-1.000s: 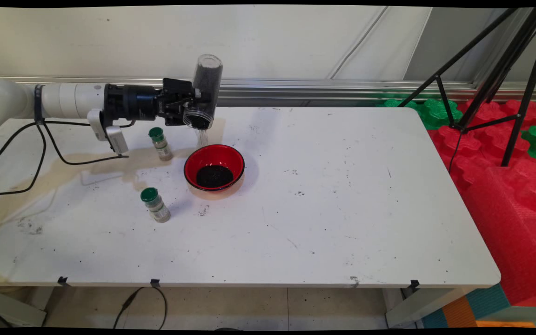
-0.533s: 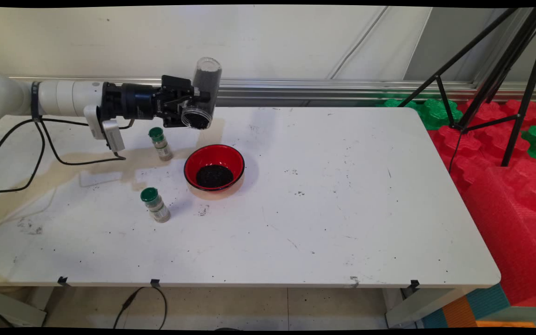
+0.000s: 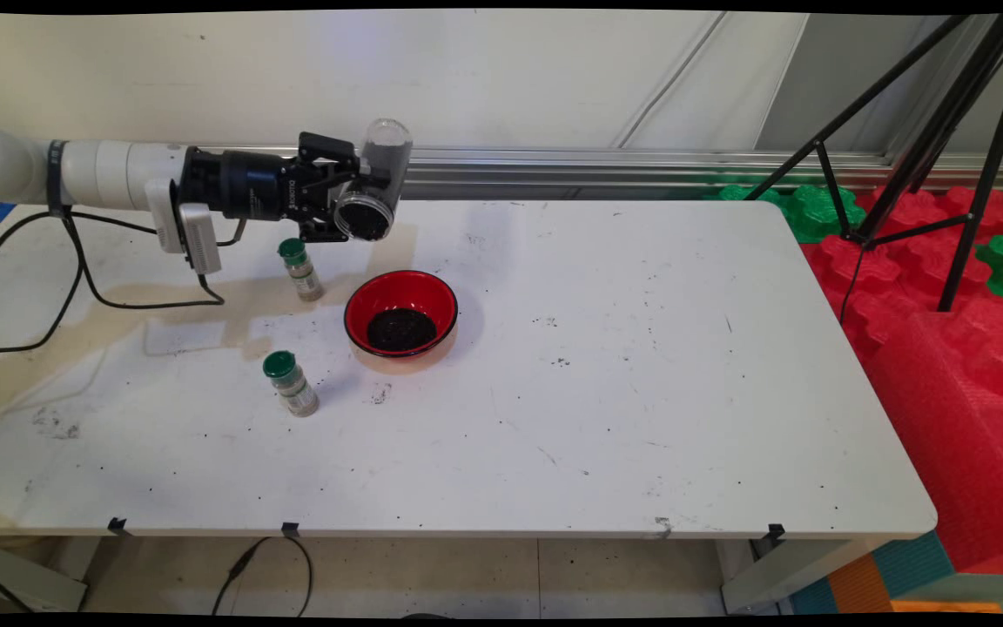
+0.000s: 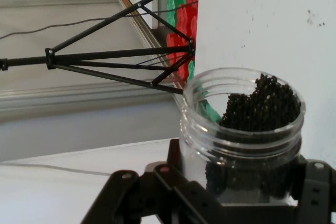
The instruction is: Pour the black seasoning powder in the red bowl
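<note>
Pouring stopped; jar [image 3: 373, 181] lifted clear behind bowl [image 3: 400, 315].

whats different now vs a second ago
The tool, shut on the clear jar, drew back left and up, tipping the jar's mouth up. The grain stream into the red bowl has stopped. The bowl and both green-capped bottles stayed put.

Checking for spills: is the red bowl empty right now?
No, the red bowl has a dark heap of grains in its middle.
</note>
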Available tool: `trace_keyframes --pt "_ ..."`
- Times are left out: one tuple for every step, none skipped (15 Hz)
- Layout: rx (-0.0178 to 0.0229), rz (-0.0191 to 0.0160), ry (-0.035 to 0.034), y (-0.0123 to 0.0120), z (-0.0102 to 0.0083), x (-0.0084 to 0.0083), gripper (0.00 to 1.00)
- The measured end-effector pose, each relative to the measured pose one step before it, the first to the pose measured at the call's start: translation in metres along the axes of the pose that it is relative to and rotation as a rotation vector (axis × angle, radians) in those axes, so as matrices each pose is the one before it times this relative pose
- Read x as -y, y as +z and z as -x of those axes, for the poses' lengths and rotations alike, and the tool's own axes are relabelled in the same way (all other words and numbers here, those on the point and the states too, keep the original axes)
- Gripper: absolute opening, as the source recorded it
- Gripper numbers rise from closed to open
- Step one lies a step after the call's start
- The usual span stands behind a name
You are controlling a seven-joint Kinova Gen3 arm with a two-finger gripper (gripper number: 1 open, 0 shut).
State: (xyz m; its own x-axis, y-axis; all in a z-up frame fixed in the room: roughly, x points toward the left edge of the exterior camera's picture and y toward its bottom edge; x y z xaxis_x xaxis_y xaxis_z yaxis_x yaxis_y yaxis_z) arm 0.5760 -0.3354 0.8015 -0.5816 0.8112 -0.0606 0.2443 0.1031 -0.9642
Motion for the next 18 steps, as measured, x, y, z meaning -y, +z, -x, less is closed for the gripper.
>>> trace_keyframes --pt "-0.00435 0.00246 -0.03031 -0.00137 -0.00049 0.00254 0.0" --pt "-0.00364 0.0016 -0.02595 -0.00104 -0.0004 0.00217 0.0" --pt "-0.00442 0.00198 -0.03257 -0.0013 -0.00055 0.00268 0.0" --pt "-0.00338 0.00136 -0.03294 -0.0012 -0.00039 0.00254 0.0" --pt "-0.0033 0.00087 -0.0412 -0.00148 -0.00049 0.00319 0.0" --pt "-0.00286 0.00094 -0.04284 -0.00162 -0.00053 0.00322 0.0" --pt "-0.00349 0.00077 -0.04724 -0.00149 -0.00056 0.00315 0.0" --pt "-0.00292 0.00017 -0.04184 -0.00154 -0.00073 0.00274 0.0" --pt "-0.00419 0.00004 -0.05181 -0.00164 -0.00082 0.00316 0.0" --pt "-0.00487 0.00051 -0.05496 -0.00158 -0.00085 0.00304 0.0" --pt "-0.00452 0.00027 -0.04749 -0.00147 -0.0009 0.00247 0.0" --pt "-0.00523 0.00025 -0.05598 -0.00167 -0.00094 0.00267 0.0" --pt "-0.00615 0.00031 -0.05782 -0.00171 -0.00105 0.00256 0.0" --pt "-0.00591 0.00021 -0.04884 -0.00134 -0.00099 0.00212 0.0" --pt "-0.00731 -0.00016 -0.05711 -0.00166 -0.00126 0.00239 0.0" --pt "-0.00755 -0.00069 -0.05653 -0.00192 -0.00146 0.00229 0.0" --pt "-0.00703 -0.00004 -0.04672 -0.00109 -0.00119 0.00207 0.0" --pt "-0.00795 -0.00124 -0.05391 -0.00171 -0.00148 0.00233 0.0"
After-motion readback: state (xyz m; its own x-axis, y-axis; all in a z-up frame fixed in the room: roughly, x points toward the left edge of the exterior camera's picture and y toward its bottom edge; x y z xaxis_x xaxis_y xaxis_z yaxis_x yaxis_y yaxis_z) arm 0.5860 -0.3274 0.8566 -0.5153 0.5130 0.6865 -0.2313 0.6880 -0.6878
